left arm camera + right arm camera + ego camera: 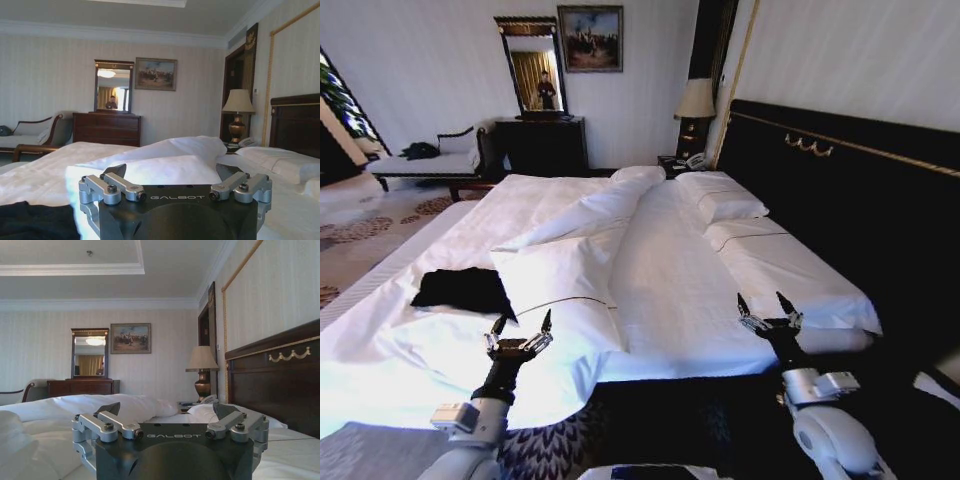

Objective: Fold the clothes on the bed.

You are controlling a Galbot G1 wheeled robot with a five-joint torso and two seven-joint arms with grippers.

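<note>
Hovering wide open, left end effector (520, 333) could snag white duvet (570, 265) reaching the crumpled black cotton T-shirt (462, 288) at ten o'clock. Right end effector (768, 309), equally spread, idles over the white-sheeted bed (775, 262).

Pale striped walls (430, 70) are seen around the room, with a framed painting (590, 38) hung at twelve o'clock and a mirror (533, 68) just beside it above a dark dresser (542, 146). A lamp (696, 103) is placed at one o'clock, a chaise (425, 160) at ten o'clock, and patterned carpet (360, 230) is laid at nine o'clock.
</note>
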